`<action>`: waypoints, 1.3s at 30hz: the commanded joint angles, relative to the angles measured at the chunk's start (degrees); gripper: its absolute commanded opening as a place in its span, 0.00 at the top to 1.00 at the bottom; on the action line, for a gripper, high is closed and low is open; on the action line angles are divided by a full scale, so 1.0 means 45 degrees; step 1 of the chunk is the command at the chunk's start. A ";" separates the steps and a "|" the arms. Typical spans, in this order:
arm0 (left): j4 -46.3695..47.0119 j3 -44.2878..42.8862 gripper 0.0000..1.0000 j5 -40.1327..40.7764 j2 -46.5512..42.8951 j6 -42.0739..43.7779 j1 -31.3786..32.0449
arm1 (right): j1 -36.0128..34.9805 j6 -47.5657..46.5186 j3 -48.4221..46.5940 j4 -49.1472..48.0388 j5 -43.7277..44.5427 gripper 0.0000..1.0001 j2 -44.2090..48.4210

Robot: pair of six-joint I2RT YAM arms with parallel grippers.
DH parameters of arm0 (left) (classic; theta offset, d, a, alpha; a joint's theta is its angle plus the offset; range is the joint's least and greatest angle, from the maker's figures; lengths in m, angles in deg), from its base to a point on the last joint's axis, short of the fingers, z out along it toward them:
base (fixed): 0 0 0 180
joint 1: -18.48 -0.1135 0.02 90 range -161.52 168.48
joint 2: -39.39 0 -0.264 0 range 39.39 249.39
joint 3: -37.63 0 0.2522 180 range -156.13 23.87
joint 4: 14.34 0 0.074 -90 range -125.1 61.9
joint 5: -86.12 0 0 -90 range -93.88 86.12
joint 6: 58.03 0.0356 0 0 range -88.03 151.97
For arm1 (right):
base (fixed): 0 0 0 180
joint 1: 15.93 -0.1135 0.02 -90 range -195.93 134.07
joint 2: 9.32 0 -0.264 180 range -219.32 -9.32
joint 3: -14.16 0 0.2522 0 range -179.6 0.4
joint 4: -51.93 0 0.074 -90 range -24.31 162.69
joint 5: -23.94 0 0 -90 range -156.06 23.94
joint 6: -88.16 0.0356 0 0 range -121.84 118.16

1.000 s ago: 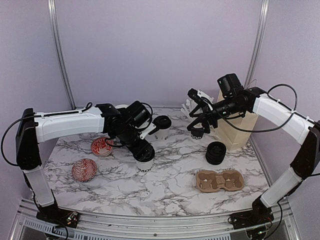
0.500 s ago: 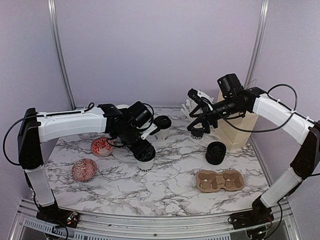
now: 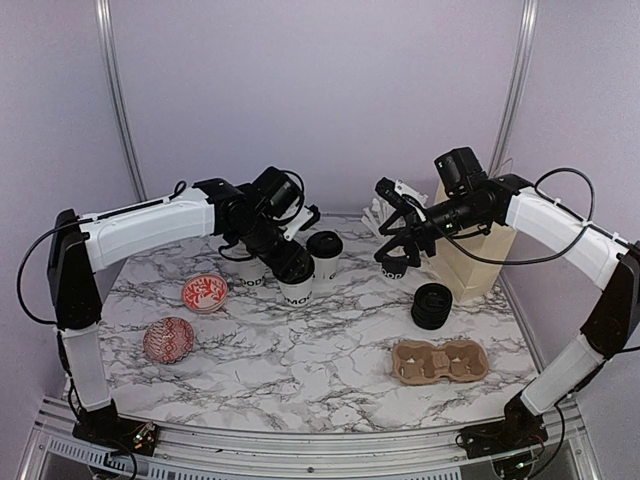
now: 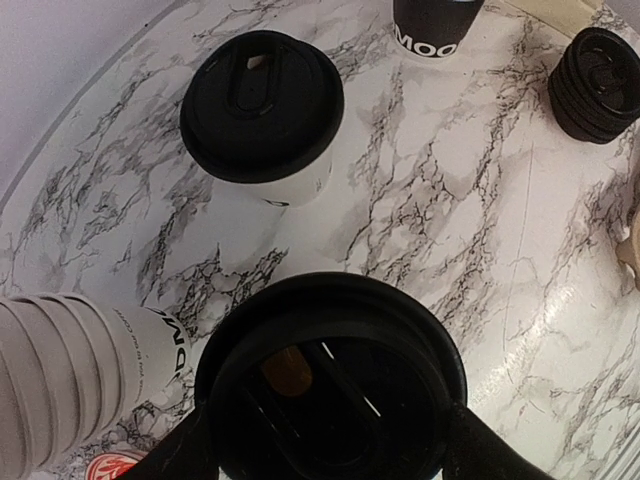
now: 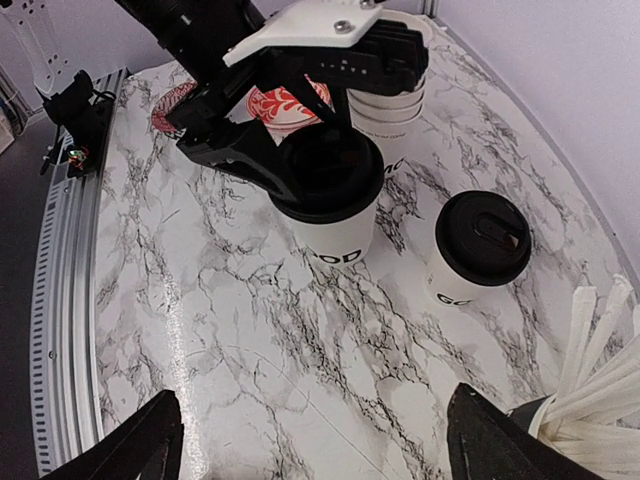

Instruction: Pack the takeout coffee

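**Jaws.** Left gripper: fingers closed on the black lid of a lidded white cup, one finger on each side of the rim. Right gripper: fingers spread wide, nothing between them.

**Surface.** White marble-patterned table with grey veining and a metal rail along the near edge.

**Room.** Plain pale lilac walls, with a metal upright at upper left and another at upper right.

**Items on the table, top view.**
- Held cup: just left of centre. The pictures do not show whether its base is on the table.
- Second lidded cup: just right of the held one, standing free.
- Stack of lidless white cups: just left of the held cup.
- Black cup holding white stirrers: right of centre, toward the back.
- Stack of black lids: centre right.
- Cardboard cup carrier: lower right, its pockets unfilled.
- Brown paper bag: right side, behind the lids.
- Red-patterned dish and red-patterned bowl: left side.

**Arm pose.**
- Left arm: rises along the left edge. The white forearm reaches right toward centre, with the wrist tipped down over the held cup.
- Right arm: climbs the right edge. The forearm stretches left above the paper bag, and the gripper hangs in the air over the black cup, pointing toward centre.
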 commanded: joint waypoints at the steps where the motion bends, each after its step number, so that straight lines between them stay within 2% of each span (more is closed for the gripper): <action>1: -0.0222 -0.1186 0.32 0.0310 0.1077 0.0352 -0.0410 | 0.0050 -0.0058 -0.0396 0.0147 0.0227 0.12 0.0186; 11: -0.0540 -0.3096 0.33 0.0760 0.2864 0.0349 -0.0990 | 0.0064 -0.0049 -0.0456 0.0200 0.0640 0.12 0.0351; 18: -0.0577 -0.3310 0.20 0.1047 0.3275 0.0284 -0.1011 | 0.0058 0.0047 -0.0613 0.0215 0.0721 0.12 0.0209; 23: -0.0583 -0.3389 0.13 0.1212 0.3191 0.0314 -0.0993 | 0.0277 0.0257 -0.1555 0.0631 0.1066 0.11 -0.0104; 25: -0.0580 -0.3442 0.02 0.1193 0.3086 0.0378 -0.0996 | 0.0714 0.0421 -0.2181 0.0827 0.1228 0.11 -0.0189; 26: -0.0571 -0.3482 0.01 0.1176 0.2980 0.0407 -0.0994 | 0.1004 0.0517 -0.2554 0.0937 0.1264 0.12 -0.0243; 33: -0.0546 -0.3650 0.01 0.0817 0.1362 0.0602 -0.0619 | 0.3934 0.1665 -0.4891 0.0846 0.2431 0.19 -0.0158; 39: 0.0724 -0.2526 0.01 0.0949 -0.0715 0.0976 0.0508 | 0.6926 0.3063 -0.5164 -0.0039 0.4404 0.27 0.0029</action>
